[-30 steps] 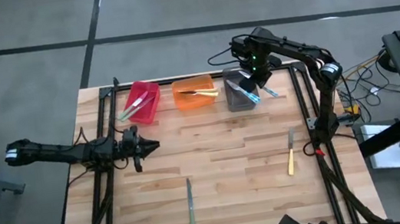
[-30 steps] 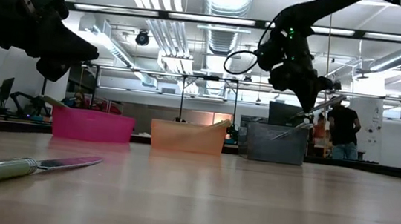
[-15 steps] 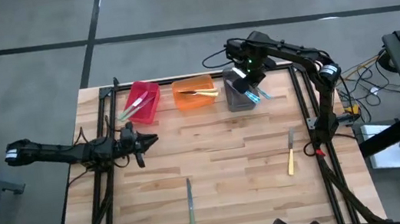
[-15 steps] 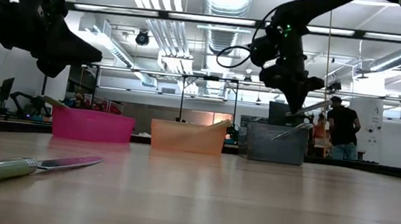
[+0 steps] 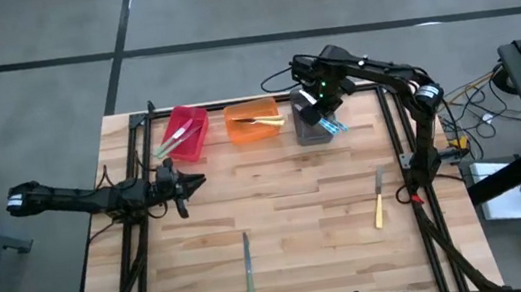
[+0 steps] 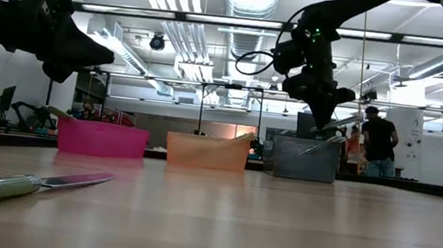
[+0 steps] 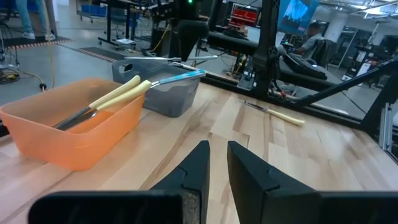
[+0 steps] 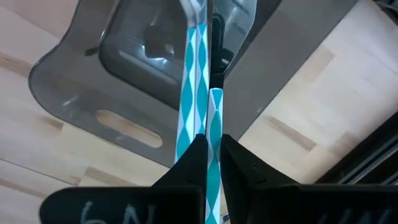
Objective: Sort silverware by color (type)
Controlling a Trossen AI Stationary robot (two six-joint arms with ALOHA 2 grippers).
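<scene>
My right gripper [image 5: 316, 110] hangs over the grey bin [image 5: 310, 135] at the table's far side, shut on a light blue utensil [image 5: 336, 126]. The bin holds other light blue utensils [image 8: 189, 93], which lean on its rim. My left gripper [image 5: 197, 183] waits shut and empty above the table's left half. A green-handled knife [image 5: 248, 269] lies flat near the front edge. A yellow-handled knife [image 5: 378, 201] lies flat at the right. The red bin [image 5: 184, 136] holds green utensils and the orange bin [image 5: 254, 127] holds yellow ones. My right gripper pinches the light blue utensil's striped handle [image 8: 214, 124] between its two fingers, a little back from the handle's free end [image 8: 215, 93]. The fingers slant down from above. The utensil is lifted clear above the grey bin, slanted, with its metal end [image 6: 346, 118] sticking out toward the table's right.
The three bins stand in a row along the far edge, between black frame rails [image 5: 133, 173] that run down both sides of the table. A person [image 6: 380, 141] stands in the room far behind the table. The wooden table's middle [image 5: 277, 194] is bare.
My right gripper has moved toward the table's left with the light blue utensil, from beside the grey bin's right side to above the bin. The utensil stays lifted and slanted.
</scene>
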